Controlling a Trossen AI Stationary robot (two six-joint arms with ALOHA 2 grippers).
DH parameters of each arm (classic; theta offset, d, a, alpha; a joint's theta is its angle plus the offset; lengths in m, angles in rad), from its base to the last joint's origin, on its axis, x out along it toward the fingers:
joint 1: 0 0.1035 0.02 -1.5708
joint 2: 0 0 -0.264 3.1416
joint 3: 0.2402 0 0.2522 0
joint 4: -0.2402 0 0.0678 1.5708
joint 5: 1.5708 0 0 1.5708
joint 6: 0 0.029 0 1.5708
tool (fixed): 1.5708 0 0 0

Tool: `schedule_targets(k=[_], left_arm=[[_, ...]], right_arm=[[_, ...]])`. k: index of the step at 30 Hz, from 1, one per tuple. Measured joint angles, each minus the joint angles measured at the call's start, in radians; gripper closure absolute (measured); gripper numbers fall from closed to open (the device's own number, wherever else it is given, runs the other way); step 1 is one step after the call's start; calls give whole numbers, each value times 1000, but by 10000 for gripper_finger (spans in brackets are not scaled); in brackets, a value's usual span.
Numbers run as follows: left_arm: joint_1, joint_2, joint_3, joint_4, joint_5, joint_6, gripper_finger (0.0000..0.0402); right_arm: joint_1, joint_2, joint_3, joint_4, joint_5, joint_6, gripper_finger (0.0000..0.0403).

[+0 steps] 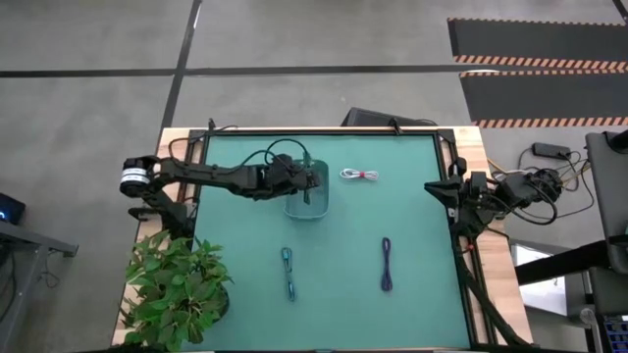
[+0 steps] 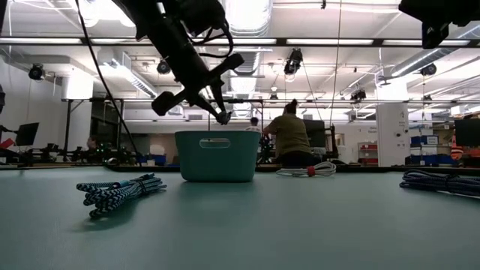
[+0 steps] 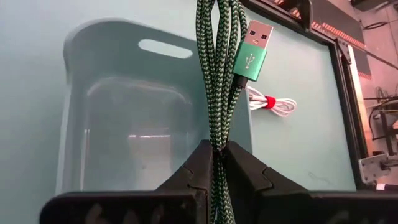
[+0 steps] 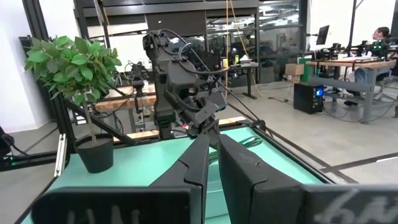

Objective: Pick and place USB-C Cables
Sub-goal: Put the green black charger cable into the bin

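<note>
My left gripper [image 3: 217, 155] is over the teal bin [image 1: 306, 201], shut on the dark green cable bundle [image 3: 217, 74]. The bundle's green plug [image 3: 252, 53] shows past the fingers, above the bin's rim. The white cable with a red tie [image 1: 359, 175] lies flat just right of the bin. Nearer me, the blue cable [image 1: 288, 273] and the dark purple cable [image 1: 387, 265] also lie flat on the mat. My right gripper [image 4: 211, 158] waits shut at the table's right edge. My left gripper pinches the green bundle between its two fingers [image 3: 199, 165], several strands together [image 3: 219, 140]. The fingers come from above, slanting down, and the strands run on along them. The bundle is lifted clear and hangs over the bin's opening [image 3: 130, 130].
The bin [image 2: 215, 156] stands on the green mat's far left part. A potted plant [image 1: 177, 289] sits at the near left corner. Open mat lies between the blue and purple cables. A person [image 2: 289, 135] sits in the room beyond the table.
</note>
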Motion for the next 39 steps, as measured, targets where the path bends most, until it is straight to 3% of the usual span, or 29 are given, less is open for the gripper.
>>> schedule_targets(k=[39], left_arm=[[-3, 143, 0, 10, 67, -2, 388]], right_arm=[[0, 0, 2, -7, 0, 1, 376]])
